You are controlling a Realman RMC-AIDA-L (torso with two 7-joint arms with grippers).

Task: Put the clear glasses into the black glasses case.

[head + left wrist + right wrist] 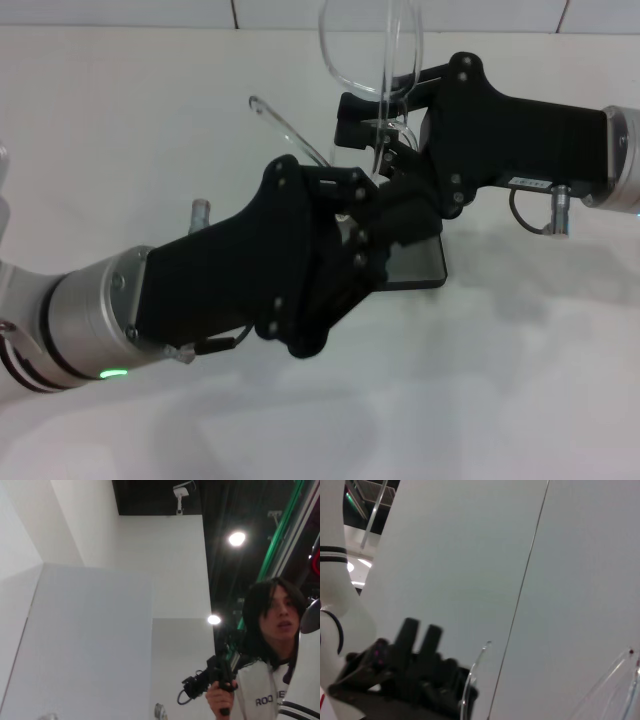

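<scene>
The clear glasses (372, 52) are held up above the table, lens upward, one thin arm (290, 128) sticking out to the left. My right gripper (385, 130) comes in from the right and is shut on them near the lens's lower edge. Just below it, my left gripper (352, 205) reaches in from the lower left, over the black glasses case (420, 266). Only the case's right corner with a grey surface shows; the rest is hidden under both grippers. In the right wrist view the glasses' arm (471, 680) rises beside the left gripper (412, 680).
The white table (500, 380) spreads around the case. A white tiled wall (150, 12) borders its far edge. The left wrist view points upward at a ceiling, lamps and a person (272, 630) holding a device; it shows nothing of the task.
</scene>
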